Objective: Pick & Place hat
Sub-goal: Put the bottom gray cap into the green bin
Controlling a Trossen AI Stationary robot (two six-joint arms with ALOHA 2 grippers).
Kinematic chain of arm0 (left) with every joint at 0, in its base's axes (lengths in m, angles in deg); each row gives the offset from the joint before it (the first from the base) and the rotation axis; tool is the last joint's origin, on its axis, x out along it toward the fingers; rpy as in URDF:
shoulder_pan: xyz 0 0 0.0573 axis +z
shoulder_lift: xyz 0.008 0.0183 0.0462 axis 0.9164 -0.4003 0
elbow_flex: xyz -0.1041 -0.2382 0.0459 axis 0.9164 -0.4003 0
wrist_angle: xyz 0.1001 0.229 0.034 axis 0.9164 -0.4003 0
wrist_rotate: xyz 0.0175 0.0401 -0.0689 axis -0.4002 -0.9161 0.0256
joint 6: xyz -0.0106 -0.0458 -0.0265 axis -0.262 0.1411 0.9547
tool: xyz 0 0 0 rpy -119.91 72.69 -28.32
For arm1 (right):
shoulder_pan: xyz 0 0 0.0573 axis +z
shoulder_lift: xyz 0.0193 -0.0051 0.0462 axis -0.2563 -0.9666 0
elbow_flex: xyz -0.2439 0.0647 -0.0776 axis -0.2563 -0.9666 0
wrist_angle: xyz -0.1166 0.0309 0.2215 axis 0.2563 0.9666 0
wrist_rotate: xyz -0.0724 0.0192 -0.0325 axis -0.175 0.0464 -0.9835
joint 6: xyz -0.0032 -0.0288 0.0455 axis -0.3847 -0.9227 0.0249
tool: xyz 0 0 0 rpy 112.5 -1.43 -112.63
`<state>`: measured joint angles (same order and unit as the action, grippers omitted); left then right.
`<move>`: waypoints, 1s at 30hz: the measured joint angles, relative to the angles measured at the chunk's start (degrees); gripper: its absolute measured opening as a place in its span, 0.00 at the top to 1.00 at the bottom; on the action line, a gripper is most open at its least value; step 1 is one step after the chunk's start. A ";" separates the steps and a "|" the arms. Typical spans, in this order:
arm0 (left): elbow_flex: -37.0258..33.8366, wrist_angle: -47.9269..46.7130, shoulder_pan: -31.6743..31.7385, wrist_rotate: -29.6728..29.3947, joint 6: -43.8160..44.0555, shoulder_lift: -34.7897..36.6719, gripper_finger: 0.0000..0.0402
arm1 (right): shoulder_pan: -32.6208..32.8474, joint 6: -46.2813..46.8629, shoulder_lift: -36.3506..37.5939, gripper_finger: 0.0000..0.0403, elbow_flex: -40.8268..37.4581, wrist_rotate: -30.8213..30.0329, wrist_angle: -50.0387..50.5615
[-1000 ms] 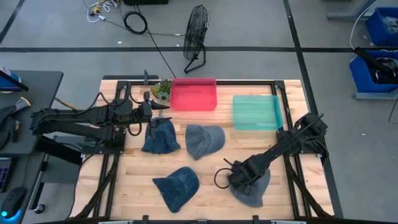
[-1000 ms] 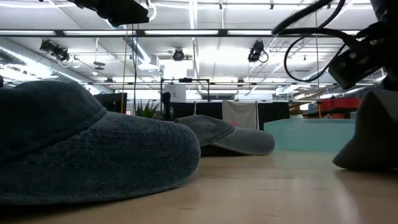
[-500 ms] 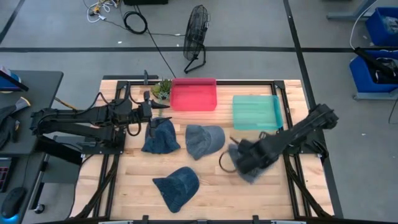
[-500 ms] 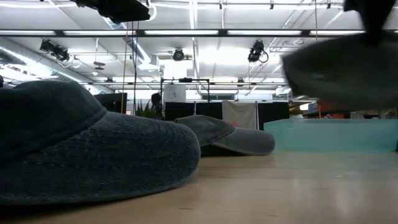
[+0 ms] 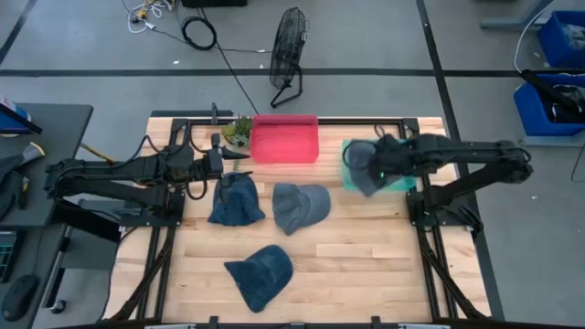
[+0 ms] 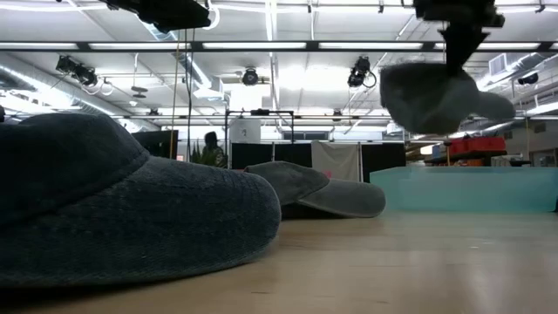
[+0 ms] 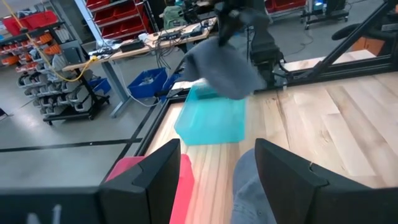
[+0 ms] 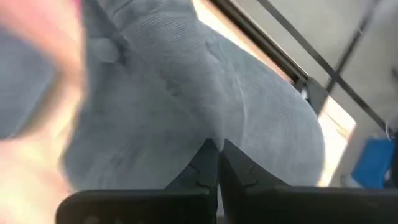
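Right claw [image 5: 377, 163] clenched on a grey hat [image 5: 366, 174], fingers [image 8: 208, 165] pinched together into the fabric. Hat hangs in the air over the left edge of the teal bin [image 5: 395, 164], clear of the counter [image 5: 347, 265]; low view shows it lifted well above the bin wall. Left claw [image 7: 214, 180] hovers over the far-left part of the counter near the small plant [image 5: 238, 131], fingers spread apart and holding nothing, well above a dark blue hat [image 5: 236, 201], not touching it. Red bin [image 5: 284, 138] sits beside the teal one. Another grey hat [image 5: 300, 206] lies mid-counter, and a denim hat [image 5: 259, 272] lies near the front edge.
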<state>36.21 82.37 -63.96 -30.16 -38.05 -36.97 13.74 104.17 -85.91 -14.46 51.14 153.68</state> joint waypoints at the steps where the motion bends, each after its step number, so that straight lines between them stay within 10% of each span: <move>1: 0.00 -0.13 0.00 0.00 0.19 0.02 0.48 | -2.13 -0.84 0.67 1.00 -1.12 -0.47 -0.84; 21: 0.00 -0.23 -0.05 0.00 2.40 0.01 0.48 | -25.53 -21.26 1.44 0.99 -28.12 4.28 -36.15; 30: 0.00 -1.00 -0.05 0.00 4.82 0.02 0.48 | -30.67 -15.75 1.46 0.99 -29.24 3.78 -29.63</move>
<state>36.21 81.38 -64.01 -30.16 -33.23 -36.95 -16.93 88.42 -84.45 -43.69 54.91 124.05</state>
